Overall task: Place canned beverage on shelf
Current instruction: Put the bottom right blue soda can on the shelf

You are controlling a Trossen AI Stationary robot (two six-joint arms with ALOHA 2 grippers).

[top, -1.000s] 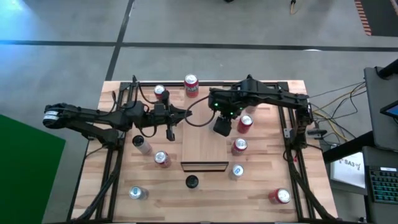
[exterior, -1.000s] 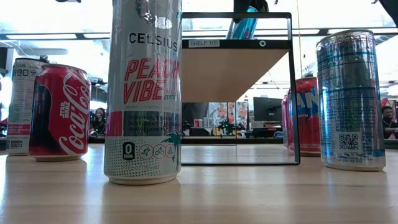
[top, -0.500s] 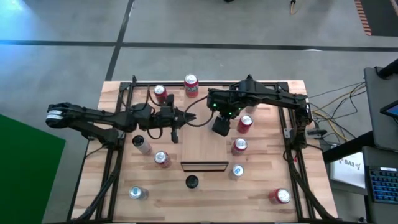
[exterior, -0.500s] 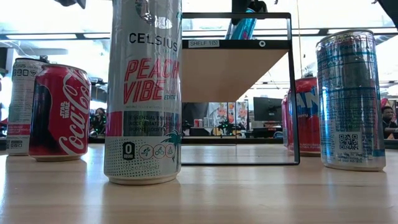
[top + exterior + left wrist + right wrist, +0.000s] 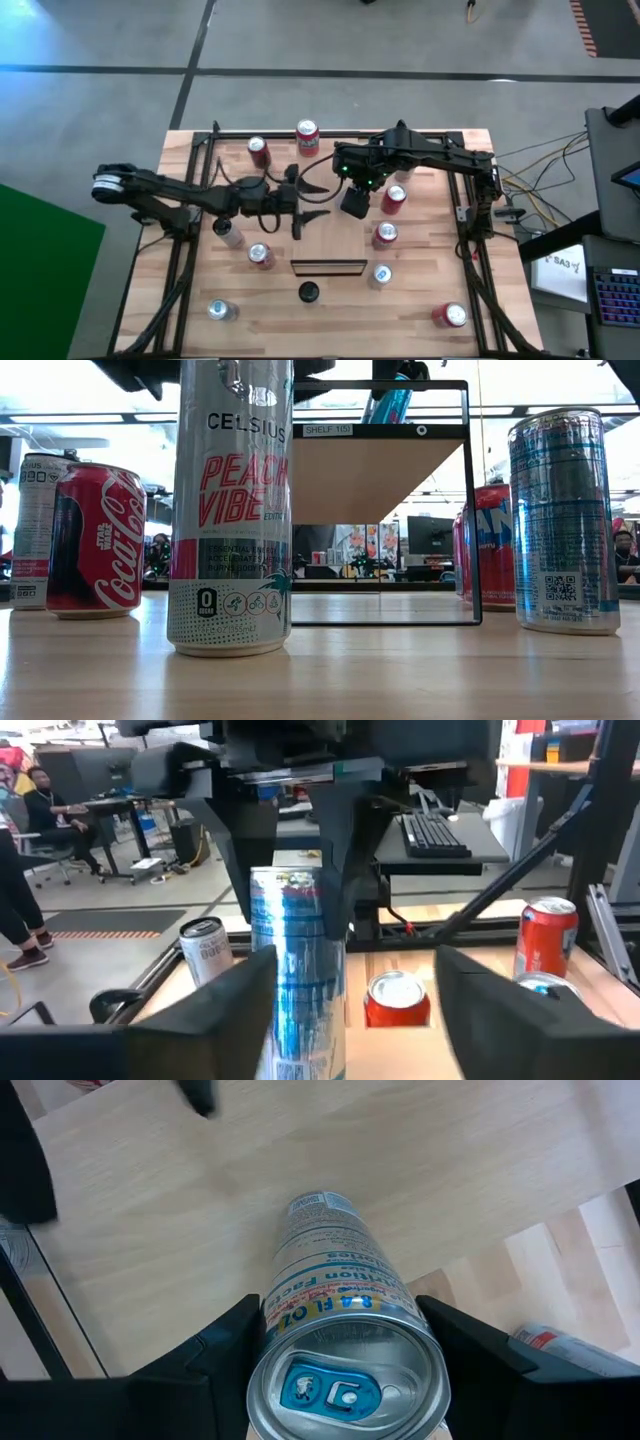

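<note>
Right gripper (image 5: 335, 1342) clamps the blue-and-silver can (image 5: 335, 1335) above the shelf (image 5: 318, 240), left gripper (image 5: 305, 205) spread open and empty just left of it, so a collision or tilted release could tip the can.

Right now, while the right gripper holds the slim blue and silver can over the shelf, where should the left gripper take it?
Probably the lower body of the slim can, coming in level from the side. The can is upright with a straight round wall, the right gripper clamps its upper part from above, and the open left gripper faces it.
</note>
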